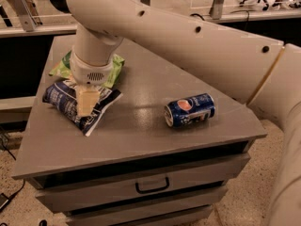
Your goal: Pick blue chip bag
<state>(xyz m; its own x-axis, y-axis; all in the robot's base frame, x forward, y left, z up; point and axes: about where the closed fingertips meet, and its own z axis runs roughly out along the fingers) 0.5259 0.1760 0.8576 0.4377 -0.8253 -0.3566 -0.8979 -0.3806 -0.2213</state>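
The blue chip bag (60, 98), crumpled navy foil with white lettering, lies on the left part of the grey cabinet top (141, 140). My gripper (85, 108) comes down from above on the big white arm and sits right on the middle of the bag, touching it. Its pale tip covers the bag's centre. The arm's wrist hides the bag's far edge.
A green snack bag (63, 67) lies just behind the blue bag, partly under the wrist. A blue soda can (190, 109) lies on its side to the right. The cabinet has a drawer with a black handle (152, 187) in front.
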